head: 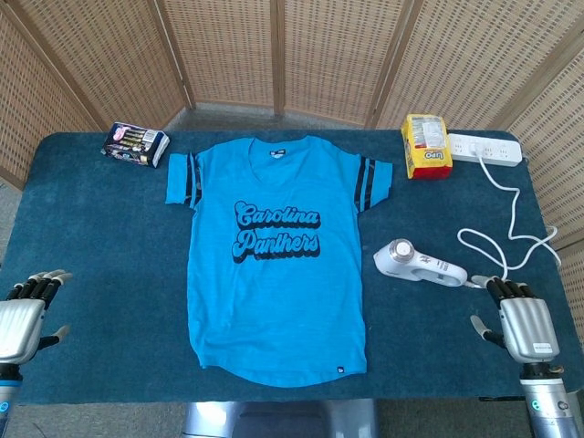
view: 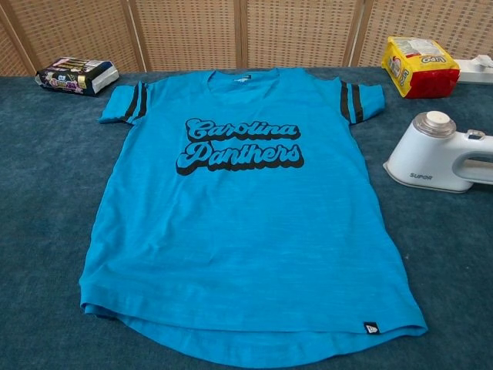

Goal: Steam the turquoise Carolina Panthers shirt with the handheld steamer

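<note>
Woven folding screens (head: 274, 46) back a table covered in dark teal cloth (head: 91, 237). One turquoise shirt (head: 274, 265) lies flat at its centre, lettering up. One white handheld steamer (head: 418, 262) rests upright just right of the shirt, its cord running back to one power strip (head: 485, 149). Two packets sit at the far edge: a dark one (head: 135, 143) and a yellow one (head: 426, 146), contents unreadable. Both hands are empty with fingers apart: left hand (head: 23, 319) partly cut off by the frame edge, right hand (head: 518, 321) near the steamer's handle end. The chest view shows neither hand.
</note>
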{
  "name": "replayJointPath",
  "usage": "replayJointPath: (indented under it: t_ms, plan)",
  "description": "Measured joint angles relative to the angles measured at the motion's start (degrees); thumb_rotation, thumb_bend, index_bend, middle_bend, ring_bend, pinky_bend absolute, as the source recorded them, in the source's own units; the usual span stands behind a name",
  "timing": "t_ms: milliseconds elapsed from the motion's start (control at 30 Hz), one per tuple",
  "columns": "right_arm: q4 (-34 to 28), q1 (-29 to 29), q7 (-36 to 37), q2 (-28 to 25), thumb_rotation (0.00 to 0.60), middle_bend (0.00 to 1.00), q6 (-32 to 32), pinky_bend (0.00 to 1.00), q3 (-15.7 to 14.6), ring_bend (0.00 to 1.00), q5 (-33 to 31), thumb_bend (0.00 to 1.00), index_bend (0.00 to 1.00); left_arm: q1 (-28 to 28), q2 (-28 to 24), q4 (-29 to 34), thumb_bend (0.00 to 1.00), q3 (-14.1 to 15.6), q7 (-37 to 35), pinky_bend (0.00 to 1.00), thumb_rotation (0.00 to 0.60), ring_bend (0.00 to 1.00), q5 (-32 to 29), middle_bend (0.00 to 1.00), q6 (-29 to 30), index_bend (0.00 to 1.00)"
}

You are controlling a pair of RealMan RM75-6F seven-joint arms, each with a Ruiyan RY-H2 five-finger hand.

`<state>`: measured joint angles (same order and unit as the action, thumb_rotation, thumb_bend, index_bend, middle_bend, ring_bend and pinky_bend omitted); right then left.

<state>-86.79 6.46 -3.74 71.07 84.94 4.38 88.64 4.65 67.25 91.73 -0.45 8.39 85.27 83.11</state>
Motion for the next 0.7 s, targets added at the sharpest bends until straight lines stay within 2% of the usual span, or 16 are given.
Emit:
replayJointPath:
  t_ms: [300,700]
  plan:
    - [1.6,3.3,-5.6,3.8,0.600,0.20,-1.4,0.24,2.5,0.19,-0.2,0.25,0.09,-0.2,-0.6,0.9,0.13,0.5,0.1,0.26,0.600,0.20,1.0,0.23,0.5,0.21]
    - [0.8,7.4,-16.5,9.4,0.600,0.19,-7.8,0.24,4.7,0.19,-7.1,0.24,0.07,-0.1,-0.4,1.0,0.13,0.8,-0.1,0.26,0.600,0.20,0.9,0.23,-0.1,0.21]
